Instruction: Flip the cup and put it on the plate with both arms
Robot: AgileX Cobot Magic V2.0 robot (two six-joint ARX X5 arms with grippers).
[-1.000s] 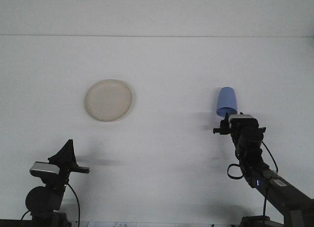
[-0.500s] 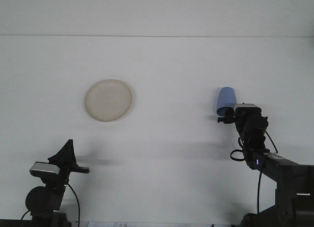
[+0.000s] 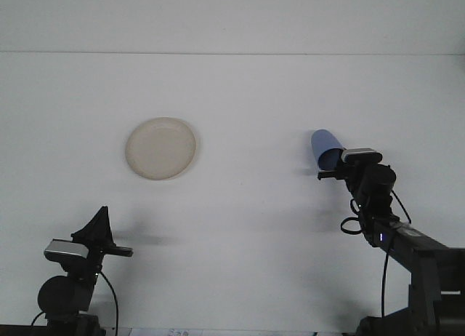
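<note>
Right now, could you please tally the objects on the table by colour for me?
Blue: 1, the cup, tilted at the right gripper.
Cream: 1, the plate, lying apart to the left.
Total: 2

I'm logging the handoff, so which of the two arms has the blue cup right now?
The right arm: its gripper is at the tilted blue cup. The left gripper sits low, near the camera, with nothing by it.
</note>
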